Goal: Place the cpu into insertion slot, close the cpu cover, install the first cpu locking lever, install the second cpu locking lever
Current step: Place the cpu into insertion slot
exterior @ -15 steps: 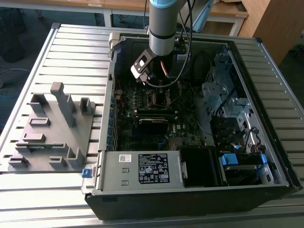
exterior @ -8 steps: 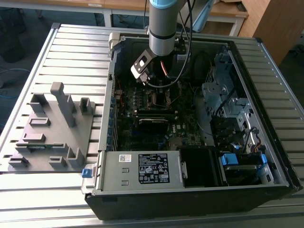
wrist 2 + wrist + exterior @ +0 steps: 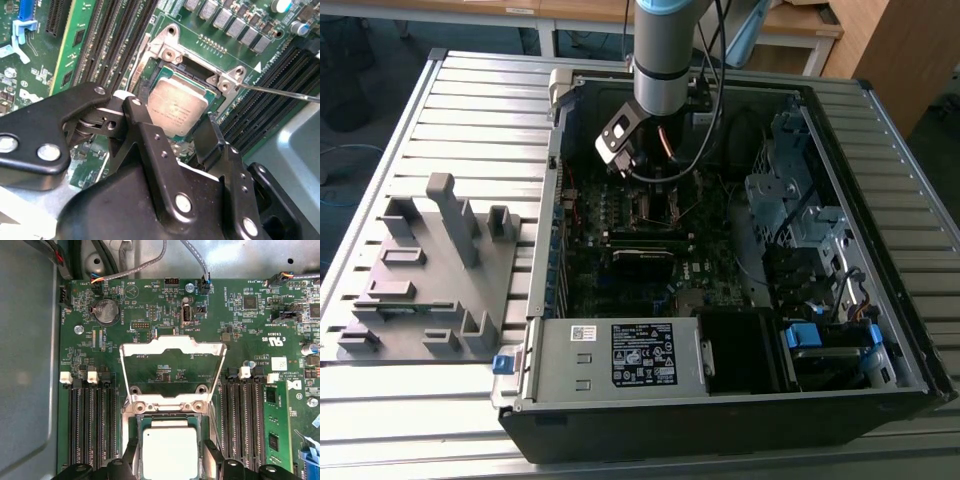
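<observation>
Notes cpu (image 3: pixel 170 450) resting in insertion slot (image 3: pixel 167 419) between tips of open, ungripping pincer (image 3: pixel 172 111), cpu cover (image 3: pixel 172 344) swung open just beyond; judges placement near done, cover closing and both lever steps outstanding.

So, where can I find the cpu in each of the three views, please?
Second wrist view: the cpu lies in the insertion slot, silver top showing.
First wrist view: the cpu lies in the insertion slot, beside the open cpu cover.
Exterior view: too small to tell; look under the arm.
Shared landmark: the long black slots flanking the socket in both wrist views.
</observation>
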You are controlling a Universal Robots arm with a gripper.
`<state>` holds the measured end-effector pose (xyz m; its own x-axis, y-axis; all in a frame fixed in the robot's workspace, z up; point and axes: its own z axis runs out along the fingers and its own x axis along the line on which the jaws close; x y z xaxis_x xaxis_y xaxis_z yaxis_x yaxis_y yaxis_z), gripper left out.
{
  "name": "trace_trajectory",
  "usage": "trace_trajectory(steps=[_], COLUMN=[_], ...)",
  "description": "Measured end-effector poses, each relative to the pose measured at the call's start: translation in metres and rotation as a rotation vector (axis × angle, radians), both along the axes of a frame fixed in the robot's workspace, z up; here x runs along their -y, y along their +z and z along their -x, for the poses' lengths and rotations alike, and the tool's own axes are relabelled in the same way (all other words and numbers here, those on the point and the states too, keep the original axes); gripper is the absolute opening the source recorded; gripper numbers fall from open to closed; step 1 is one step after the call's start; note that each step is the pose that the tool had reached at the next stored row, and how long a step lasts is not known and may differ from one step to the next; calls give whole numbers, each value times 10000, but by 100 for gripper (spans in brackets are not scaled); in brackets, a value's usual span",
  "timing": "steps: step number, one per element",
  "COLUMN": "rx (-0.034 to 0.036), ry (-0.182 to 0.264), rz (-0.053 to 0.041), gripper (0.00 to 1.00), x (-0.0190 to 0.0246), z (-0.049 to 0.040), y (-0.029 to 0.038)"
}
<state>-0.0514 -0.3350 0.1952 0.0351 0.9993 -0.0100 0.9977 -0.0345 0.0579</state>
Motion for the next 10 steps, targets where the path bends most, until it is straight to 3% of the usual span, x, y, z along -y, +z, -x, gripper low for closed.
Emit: trace_trajectory(steps=[7,10], rx=[-1,1], ry=[0,0], rz=[1,-2], gripper=[62,62], x=[0,0], z=[0,0], y=[106,110])
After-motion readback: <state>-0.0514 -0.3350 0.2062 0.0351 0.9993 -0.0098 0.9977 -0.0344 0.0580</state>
